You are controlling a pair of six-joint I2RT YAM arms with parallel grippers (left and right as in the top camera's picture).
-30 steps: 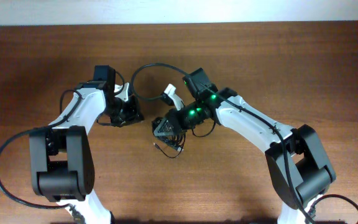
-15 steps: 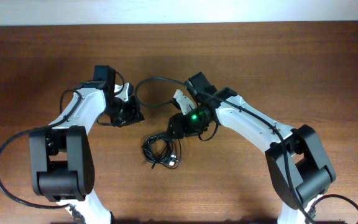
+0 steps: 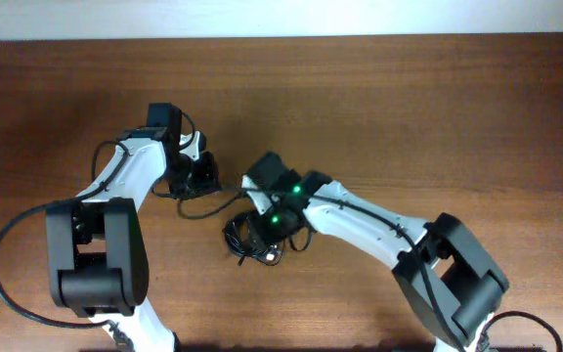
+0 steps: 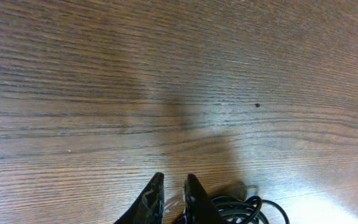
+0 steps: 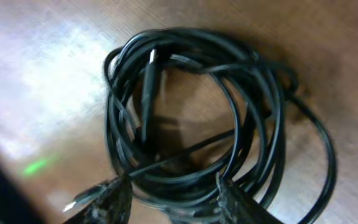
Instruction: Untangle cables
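Note:
The cables (image 3: 248, 242) are thin black cords coiled in a loose bundle on the wooden table in front of centre. My right arm's own cable loops near my left gripper (image 3: 203, 176). In the left wrist view the left gripper (image 4: 174, 186) has its fingers nearly together and empty, with coils (image 4: 248, 208) just to its right. My right gripper (image 3: 262, 217) hangs over the bundle. In the right wrist view the right gripper (image 5: 173, 199) is open, its fingers astride the coils (image 5: 191, 106). A silvery plug (image 5: 73, 204) shows beside the left finger.
The table's far edge meets a white wall (image 3: 281, 18) at the back. The left arm's base (image 3: 188, 351) and the right arm's base (image 3: 472, 284) stand at the front. A thick black base cable (image 3: 3, 254) loops at the front left.
My right gripper has swung left and forward onto the bundle. The cord that arched high behind the two grippers now hangs in the air from my right arm, between the two grippers.

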